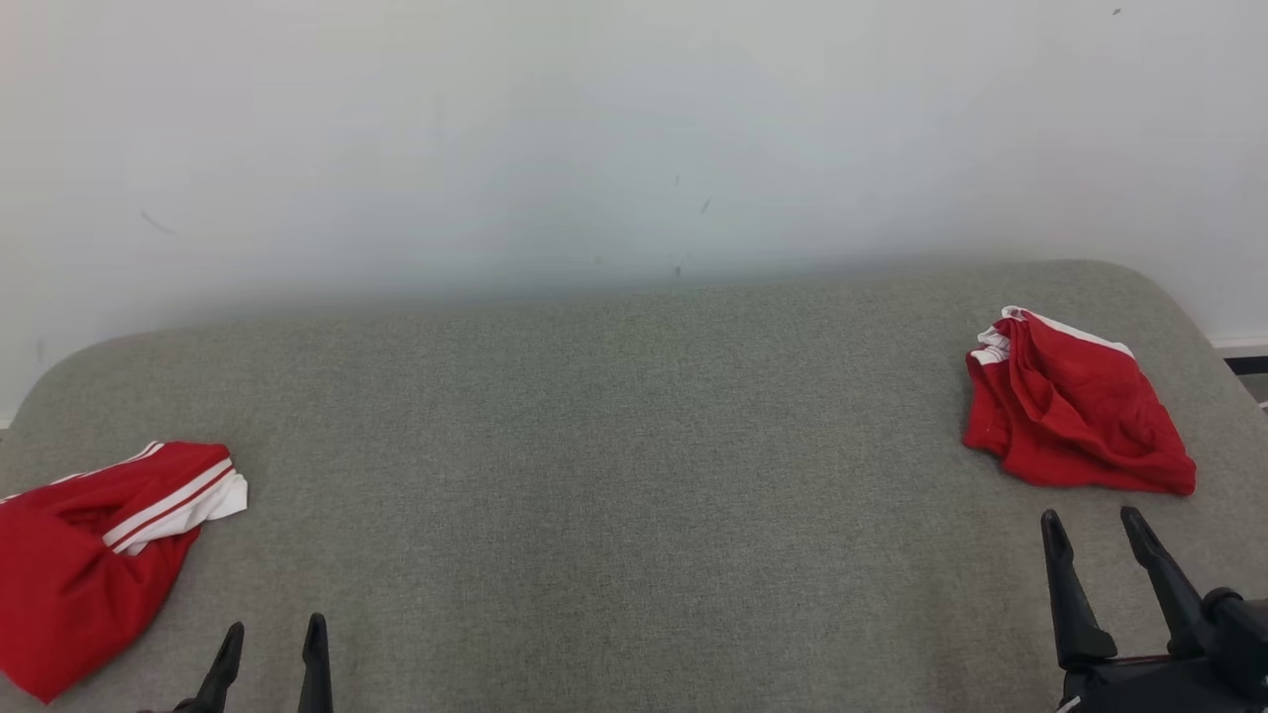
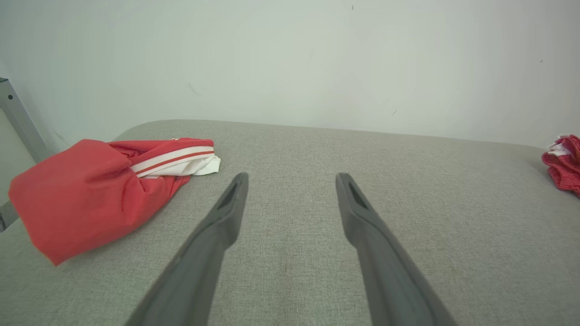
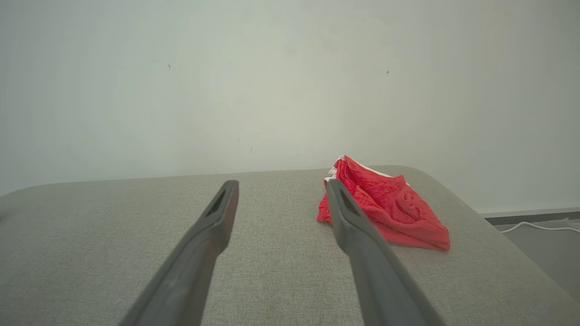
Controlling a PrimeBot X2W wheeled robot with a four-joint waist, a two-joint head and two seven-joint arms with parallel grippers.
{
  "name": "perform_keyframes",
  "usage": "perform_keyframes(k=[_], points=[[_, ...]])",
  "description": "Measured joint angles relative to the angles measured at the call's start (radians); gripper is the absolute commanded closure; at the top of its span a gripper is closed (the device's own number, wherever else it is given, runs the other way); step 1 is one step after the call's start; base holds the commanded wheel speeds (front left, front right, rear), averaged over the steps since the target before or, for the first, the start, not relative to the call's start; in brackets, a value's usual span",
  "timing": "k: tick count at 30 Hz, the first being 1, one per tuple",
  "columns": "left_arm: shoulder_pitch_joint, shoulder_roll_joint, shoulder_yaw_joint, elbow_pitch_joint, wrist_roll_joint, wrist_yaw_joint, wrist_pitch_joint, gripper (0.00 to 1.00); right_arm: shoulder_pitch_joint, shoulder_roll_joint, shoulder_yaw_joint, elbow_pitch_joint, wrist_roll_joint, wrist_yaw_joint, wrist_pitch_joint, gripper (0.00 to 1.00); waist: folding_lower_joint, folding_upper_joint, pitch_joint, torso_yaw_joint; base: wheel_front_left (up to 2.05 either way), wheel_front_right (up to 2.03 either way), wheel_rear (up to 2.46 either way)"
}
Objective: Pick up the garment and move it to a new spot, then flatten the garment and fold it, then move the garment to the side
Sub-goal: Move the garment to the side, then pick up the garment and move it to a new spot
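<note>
Head view: crumpled garment sits far right on the counter, a striped garment far left; your left hand and right hand gape empty, so you may grab the wrong one.

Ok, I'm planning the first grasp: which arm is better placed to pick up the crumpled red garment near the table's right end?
Right. The right gripper sits open just in front of that garment, while the left gripper is across the table beside the other red garment.
</note>
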Motion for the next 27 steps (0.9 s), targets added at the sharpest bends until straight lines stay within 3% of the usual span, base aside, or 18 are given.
perform_keyframes(k=[27], points=[[0.019, -0.009, 0.023, -0.055, 0.028, 0.0, 0.085, 0.0, 0.037, 0.091, -0.081, -0.033, -0.1, 0.0, 0.1, 0.0, 0.0, 0.0, -0.001, 0.002, 0.0, 0.0, 0.0]])
